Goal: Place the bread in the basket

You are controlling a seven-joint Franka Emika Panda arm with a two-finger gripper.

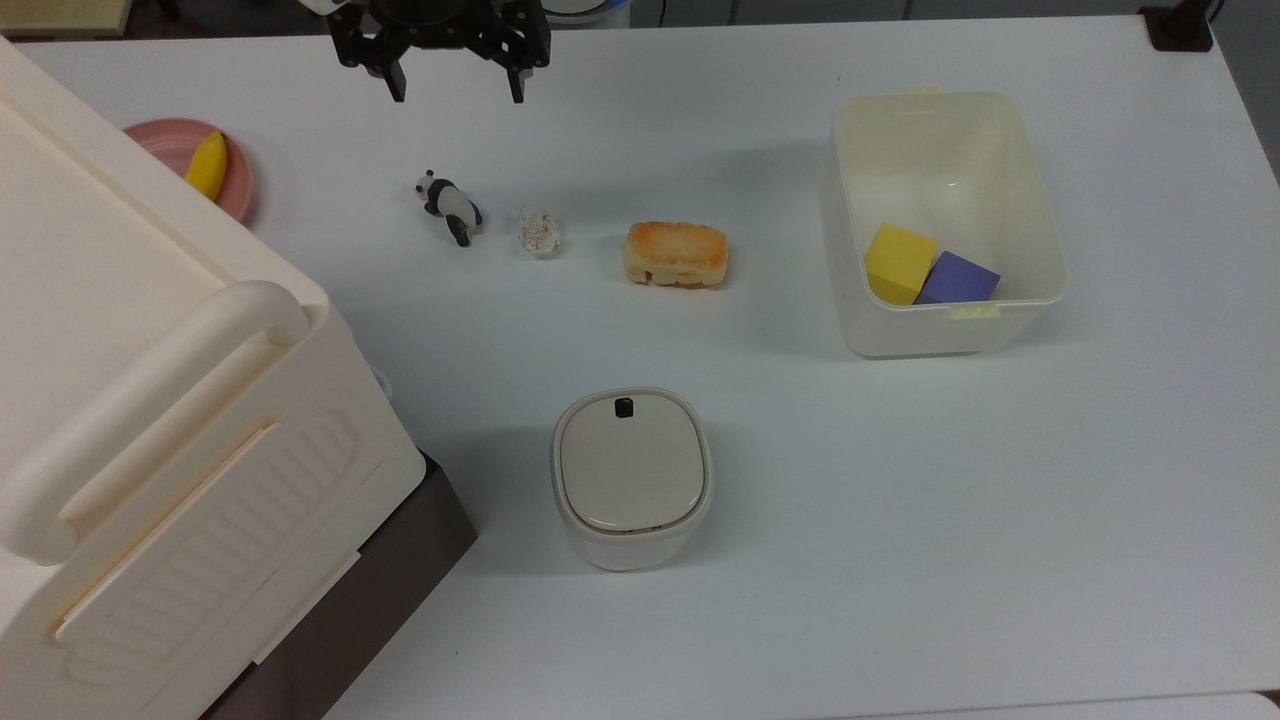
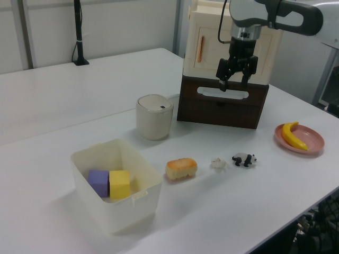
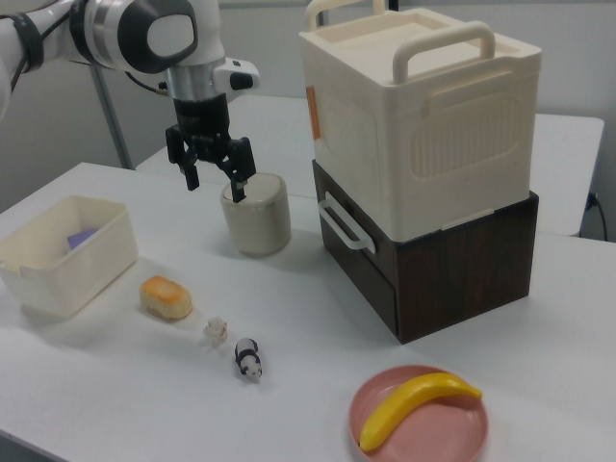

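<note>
A: Where is the bread [image 1: 676, 254]?

B: Out on the open middle of the white table [image 1: 900, 520], lying flat, toasted side up. In the top view it sits between the paper ball [image 1: 539, 231] and the basket [image 1: 944, 222], apart from both.

A: And the basket?

B: Toward the top view's right edge of the table, upright, with a yellow block [image 1: 898, 262] and a purple block [image 1: 957, 279] touching each other inside it.

A: The gripper [image 1: 453, 87]?

B: Up in the air by the table's far edge in the top view, fingers spread wide, nothing between them. It is well apart from the bread.

A: Anything else on the table?

B: A toy panda [image 1: 449, 206] just beside the paper ball, a lidded bin [image 1: 631, 476] nearer the front edge, a banana [image 3: 416, 407] on a pink plate [image 3: 462, 433], and a big cream box [image 3: 423, 115] stacked on a dark brown crate [image 3: 452, 260]
</note>
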